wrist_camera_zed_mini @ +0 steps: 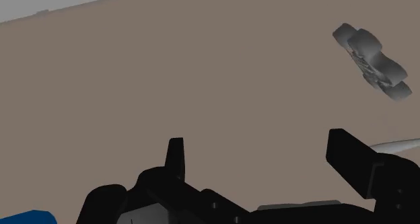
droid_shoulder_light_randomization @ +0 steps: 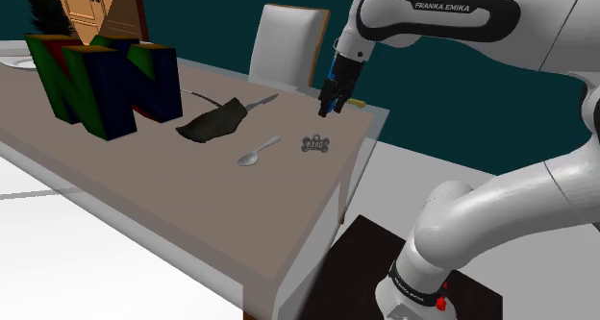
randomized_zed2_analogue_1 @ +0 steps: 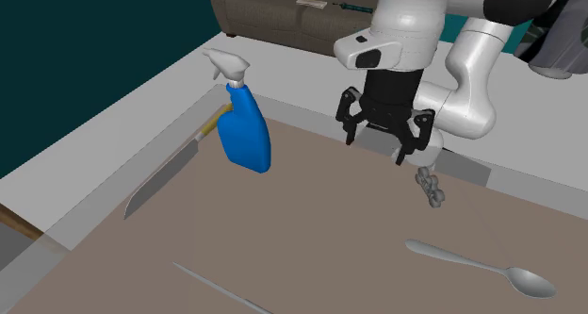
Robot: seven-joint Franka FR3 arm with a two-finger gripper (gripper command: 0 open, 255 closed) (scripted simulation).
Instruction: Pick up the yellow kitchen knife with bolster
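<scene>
Shoulder view: the gripper (droid_shoulder_light_randomization: 330, 105) hangs low over the far end of the table (droid_shoulder_light_randomization: 144, 184). A short yellow piece just beside it, on this view's right, is probably the handle of the knife (droid_shoulder_light_randomization: 357, 104). The blade is hard to make out here.
Second exterior view: the knife (randomized_zed2_analogue_1: 165, 171) lies flat by the table edge on this view's left. Its grey blade points toward the camera, and its yellowish handle runs back behind the upright blue spray bottle (randomized_zed2_analogue_1: 245, 133).
Fingers: the 2 black fingers stand apart with nothing between them.
Wrist view: the open gripper (wrist_camera_zed_mini: 259, 143) looks down on bare tabletop, with a lumpy grey tag (wrist_camera_zed_mini: 370, 58) ahead beyond 1 finger and a blue corner of the bottle beside the other.
Key relation: the knife lies to the second exterior view's left of the gripper, past the bottle and apart from the fingers. Its long axis follows the table edge.
Next move, as a judgement: shift sideways clear of the bottle, then close across the handle's width.
</scene>
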